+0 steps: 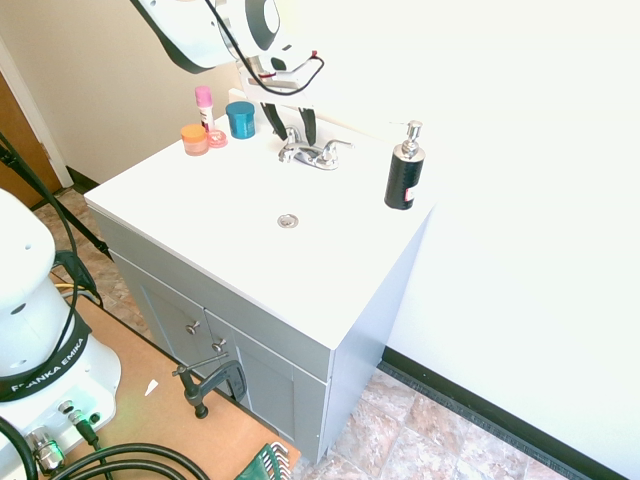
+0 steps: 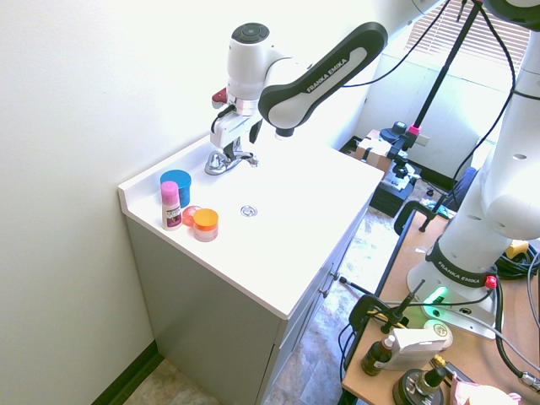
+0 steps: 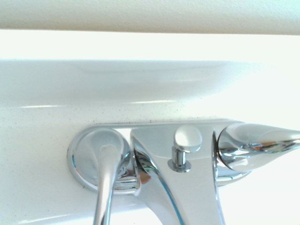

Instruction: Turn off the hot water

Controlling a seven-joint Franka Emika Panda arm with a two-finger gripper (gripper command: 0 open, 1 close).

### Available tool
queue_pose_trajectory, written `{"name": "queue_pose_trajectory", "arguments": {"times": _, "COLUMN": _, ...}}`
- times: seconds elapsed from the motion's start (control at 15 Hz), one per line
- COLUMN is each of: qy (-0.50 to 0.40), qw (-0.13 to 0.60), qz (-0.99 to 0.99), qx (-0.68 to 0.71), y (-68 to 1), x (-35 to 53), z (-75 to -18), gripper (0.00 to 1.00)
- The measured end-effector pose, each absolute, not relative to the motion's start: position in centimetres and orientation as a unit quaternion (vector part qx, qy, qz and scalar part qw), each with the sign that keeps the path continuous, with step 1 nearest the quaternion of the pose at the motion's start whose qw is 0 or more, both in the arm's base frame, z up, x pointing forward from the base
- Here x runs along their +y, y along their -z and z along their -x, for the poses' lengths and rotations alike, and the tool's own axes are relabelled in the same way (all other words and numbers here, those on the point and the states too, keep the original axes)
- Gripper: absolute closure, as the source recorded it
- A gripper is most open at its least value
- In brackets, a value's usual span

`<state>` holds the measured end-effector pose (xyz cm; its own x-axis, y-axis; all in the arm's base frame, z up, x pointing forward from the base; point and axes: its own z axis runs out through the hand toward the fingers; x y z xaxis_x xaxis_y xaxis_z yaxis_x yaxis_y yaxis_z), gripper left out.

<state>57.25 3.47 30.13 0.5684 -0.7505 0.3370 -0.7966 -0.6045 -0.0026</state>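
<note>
- First exterior view: the gripper point(image 1: 291, 128) points down over the back of the white sink countertop point(image 1: 240, 220), its two dark fingers point(image 1: 308, 127) spread apart.
- In this view the chrome faucet point(image 1: 320, 158) sits at and just below the fingertips. Its lever handle nearer the jars point(image 1: 291, 136) appears between them; whether they touch it cannot be told.
- The other lever handle point(image 1: 340, 144) points toward the black pump bottle with a silver head point(image 1: 404, 176).
- Which of the two handles controls the hot water cannot be told.
- Near the faucet, on the side away from the pump bottle, stand a blue jar point(image 1: 241, 121), a pink-capped bottle point(image 1: 205, 108), an orange-lidded jar point(image 1: 195, 141) and a small pink container point(image 1: 218, 140).
- Second exterior view: the arm reaches across the countertop, and the gripper is at the faucet, partly hiding it. The round metal drain point(image 2: 249, 211) lies in front of the faucet.
- Wrist view: both handles rise from one chrome base, either side of the short curved spout point(image 3: 192, 197), which carries a small round-topped knob point(image 3: 187, 138). The two levers point in different directions.
</note>
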Motion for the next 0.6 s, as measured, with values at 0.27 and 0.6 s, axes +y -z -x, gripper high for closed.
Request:
{"name": "queue_pose_trajectory", "arguments": {"times": 0.27, "qy": -0.155, "qw": 0.069, "qz": -0.885, "qx": -0.434, "y": -30.3, "x": 5.0, "z": -58.8, "gripper": 0.00}}
{"name": "queue_pose_trajectory", "arguments": {"times": 0.6, "qy": -0.151, "qw": 0.067, "qz": -0.885, "qx": -0.435, "y": -30.8, "x": 5.9, "z": -60.1, "gripper": 0.00}}
